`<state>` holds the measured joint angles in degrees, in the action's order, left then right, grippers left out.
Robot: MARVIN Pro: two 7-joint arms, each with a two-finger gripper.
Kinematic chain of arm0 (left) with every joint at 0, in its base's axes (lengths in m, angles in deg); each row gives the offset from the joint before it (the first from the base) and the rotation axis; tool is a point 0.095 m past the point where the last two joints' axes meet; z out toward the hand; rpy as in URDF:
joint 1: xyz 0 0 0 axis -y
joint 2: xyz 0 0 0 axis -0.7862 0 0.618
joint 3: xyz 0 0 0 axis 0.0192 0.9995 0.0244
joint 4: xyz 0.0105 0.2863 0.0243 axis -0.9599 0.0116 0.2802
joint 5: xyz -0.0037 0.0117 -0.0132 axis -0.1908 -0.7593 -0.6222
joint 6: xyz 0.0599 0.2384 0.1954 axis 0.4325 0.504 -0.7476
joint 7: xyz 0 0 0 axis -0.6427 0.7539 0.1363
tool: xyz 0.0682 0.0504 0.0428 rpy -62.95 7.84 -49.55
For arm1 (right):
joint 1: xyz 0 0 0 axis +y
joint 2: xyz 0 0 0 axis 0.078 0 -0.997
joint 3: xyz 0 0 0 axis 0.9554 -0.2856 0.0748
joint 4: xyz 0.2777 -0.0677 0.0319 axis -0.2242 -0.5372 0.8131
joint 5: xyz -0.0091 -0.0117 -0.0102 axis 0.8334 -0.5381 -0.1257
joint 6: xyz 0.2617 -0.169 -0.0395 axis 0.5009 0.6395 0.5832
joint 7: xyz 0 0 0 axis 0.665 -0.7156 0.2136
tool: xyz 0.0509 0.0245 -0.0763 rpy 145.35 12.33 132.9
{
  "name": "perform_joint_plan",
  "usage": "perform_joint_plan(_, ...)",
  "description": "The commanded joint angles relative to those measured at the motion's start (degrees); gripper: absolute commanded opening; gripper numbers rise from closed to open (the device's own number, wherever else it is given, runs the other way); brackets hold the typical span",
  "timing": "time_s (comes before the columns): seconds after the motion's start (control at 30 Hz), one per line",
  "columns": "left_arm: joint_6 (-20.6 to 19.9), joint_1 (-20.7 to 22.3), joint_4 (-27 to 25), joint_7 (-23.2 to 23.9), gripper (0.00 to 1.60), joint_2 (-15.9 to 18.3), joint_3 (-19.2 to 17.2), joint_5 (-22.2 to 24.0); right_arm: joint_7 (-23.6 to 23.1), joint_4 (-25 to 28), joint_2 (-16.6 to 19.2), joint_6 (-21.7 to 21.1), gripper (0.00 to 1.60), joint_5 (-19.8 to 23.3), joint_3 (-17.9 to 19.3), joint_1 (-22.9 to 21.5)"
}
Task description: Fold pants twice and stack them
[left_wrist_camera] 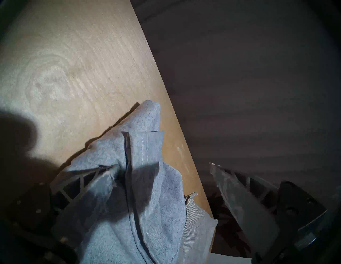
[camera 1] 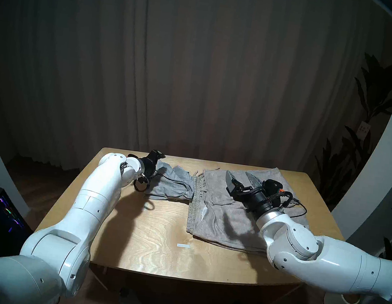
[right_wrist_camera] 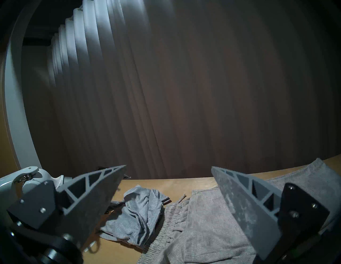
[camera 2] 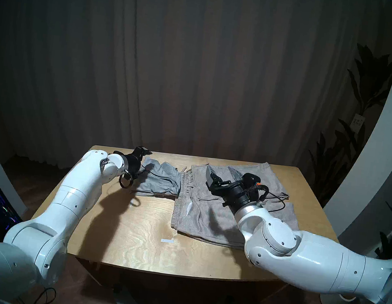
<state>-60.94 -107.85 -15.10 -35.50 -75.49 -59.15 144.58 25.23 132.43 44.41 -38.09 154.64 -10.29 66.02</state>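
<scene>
small pair: the crumpled, cool light-grey knit pants (camera 1: 172, 182) lie bunched toward 11 o'clock on the pale wooden table (camera 1: 154, 241), their right edge touching the waistband of the other pair
large pair: the warm beige-grey ribbed pants with drawstring (camera 1: 221, 215) lie spread flat from the centre toward 2 o'clock, gathered elastic waistband at their 9 o'clock side
left gripper: the left gripper (left_wrist_camera: 164, 177) stands wide apart and holds nothing; in its wrist view one finger (left_wrist_camera: 86, 180) lies against the grey cloth near the table's far edge, the other finger (left_wrist_camera: 239, 199) hangs past that edge
right gripper: the right gripper (right_wrist_camera: 168, 186) is spread wide and empty, above the beige pair
handling: both pairs look light, limp and shapeless; likely they sag and drag when lifted, with little slip on the wood
where to hold: for the grey pair, a hemmed leg end or the waistband corners, judged firmer than the loose middle folds
risk: pinching one layer only would probably pull the bundle open unevenly, or tug the touching beige waistband along
progress: neither pair looks folded yet
</scene>
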Motion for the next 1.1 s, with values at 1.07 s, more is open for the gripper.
perform_joint_plan(1.07,-1.95,5.60,3.16,5.50,1.58,-2.77,4.15,-4.01,1.35,0.66,0.78,1.13,1.60,-0.11,0.49,-0.34)
